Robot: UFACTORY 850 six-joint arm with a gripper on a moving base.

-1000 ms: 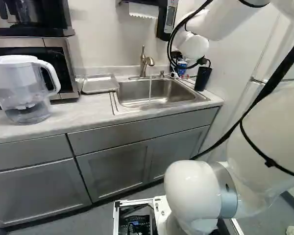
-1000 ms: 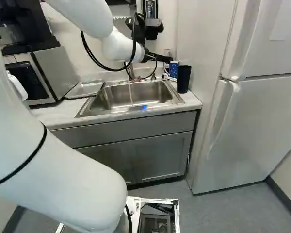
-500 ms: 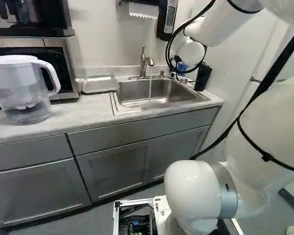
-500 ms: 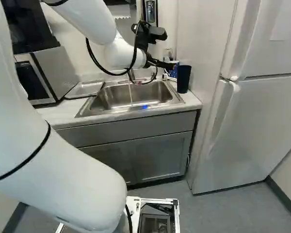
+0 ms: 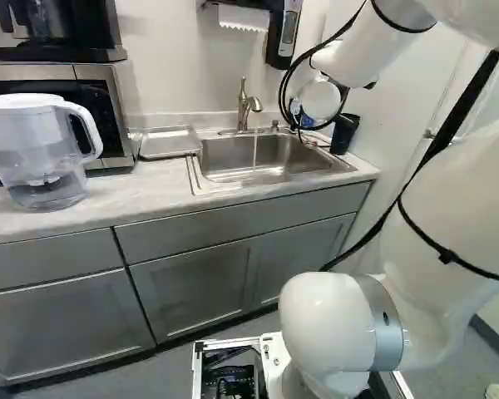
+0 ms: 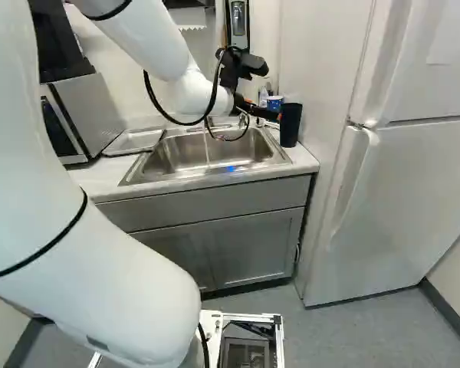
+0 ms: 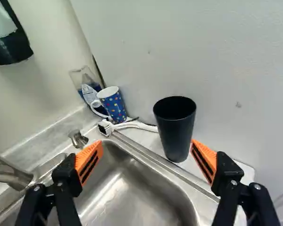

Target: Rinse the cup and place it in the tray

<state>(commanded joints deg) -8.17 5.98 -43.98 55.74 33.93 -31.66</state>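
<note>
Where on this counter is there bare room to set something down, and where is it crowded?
Bare: the countertop between the water pitcher and the sink, in front of the tray; the tray itself also looks bare. Crowded: the sink's far corner by the wall, where the black tumbler, dotted mug, scrub brush and bottle sit close together.

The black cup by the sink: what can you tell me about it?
The black cup is tall, plain, without a visible handle, apparently plastic, and tapers from an open round mouth to its base. It stands upright on a white surface beside the sink. The open tool isn't gripping it; whether one orange pad touches it, I can't tell.
</note>
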